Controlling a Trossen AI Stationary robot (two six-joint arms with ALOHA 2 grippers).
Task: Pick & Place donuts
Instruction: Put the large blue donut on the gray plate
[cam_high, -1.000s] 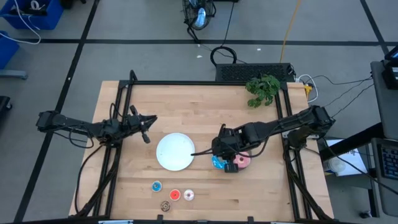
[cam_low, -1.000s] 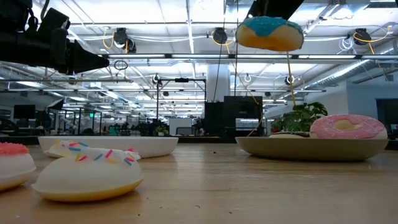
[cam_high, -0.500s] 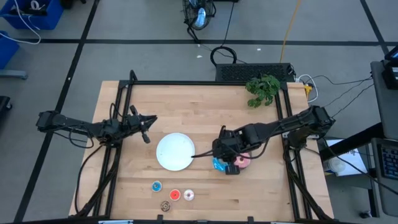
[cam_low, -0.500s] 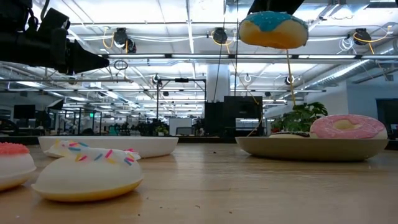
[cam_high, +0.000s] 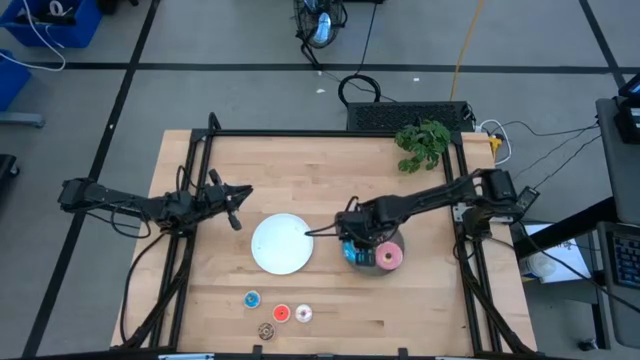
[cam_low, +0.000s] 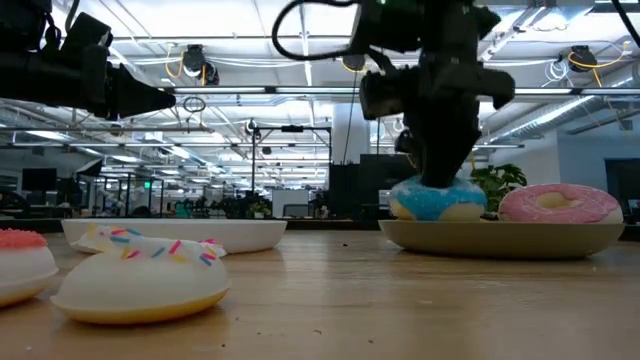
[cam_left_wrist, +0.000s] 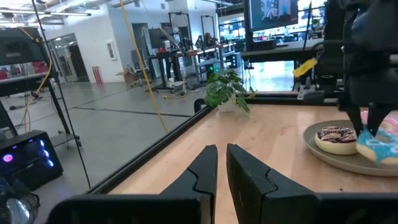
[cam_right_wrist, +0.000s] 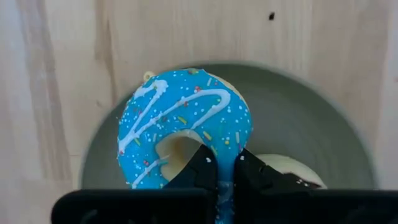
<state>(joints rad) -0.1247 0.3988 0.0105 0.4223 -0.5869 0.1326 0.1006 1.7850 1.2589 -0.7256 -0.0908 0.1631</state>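
My right gripper (cam_high: 354, 246) points steeply down over the grey plate (cam_high: 371, 268) right of the table's middle, shut on the blue-iced donut (cam_right_wrist: 186, 127). The pink-iced donut (cam_high: 388, 257) lies in the same plate, and so does a brown donut with white drizzle (cam_left_wrist: 336, 138). Several mini donuts (cam_high: 280, 313) lie near the table's front edge. My left gripper (cam_high: 237, 221) hangs level and slightly open above the table's left part, touching nothing. My right gripper pinches the blue donut's ring (cam_right_wrist: 222, 163) between its two fingers, one finger in the hole and one outside the rim. The fingers come from above, pointing steeply down. The donut (cam_low: 435, 200) sits icing up, low in the grey plate; whether it rests there, I cannot tell.
A white plate (cam_high: 281, 243) lies at the table's middle, left of the grey one. A green plant (cam_high: 422, 143) stands at the far right corner. Bare wood lies between the plates and the far edge.
My right gripper has come down with the blue-iced donut from high above the table into the grey plate, beside the pink-iced donut, tipping a little more upright. It has stayed shut on the donut.
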